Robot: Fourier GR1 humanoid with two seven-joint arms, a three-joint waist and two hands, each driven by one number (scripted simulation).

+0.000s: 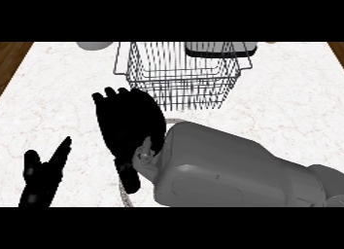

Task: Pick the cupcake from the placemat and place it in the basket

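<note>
The right hand (pixel 128 127) sits near the middle of the head view, its grey forearm (pixel 225 168) coming in from about 4 o'clock. Its fingers (pixel 110 97) point up toward 12 o'clock, held fairly straight and close side by side, only slightly fanned at the tips; the thumb (pixel 130 175) trails down toward 6 o'clock. The back of this hand faces the camera, so whether anything lies under the palm cannot be told, and nothing shows pinched between fingers and thumb.

The left hand (pixel 42 175) shows at about 8 o'clock near the lower edge, open, fingers straight and pointing up toward 1 o'clock, with the thumb apart to the left. It touches nothing visible.

The wire basket (pixel 179 73) stands at 12 o'clock on the marble counter (pixel 289 107), just beyond the right hand's fingertips and not touching them. Through its mesh no contents can be made out; the grey shape with a black rim (pixel 221 48) at its far right seems to lie behind it.

A thin curved edge (pixel 127 194) peeks out below the right hand, possibly the placemat's border. The cupcake is not visible anywhere; it may be hidden by the right hand or forearm
</note>
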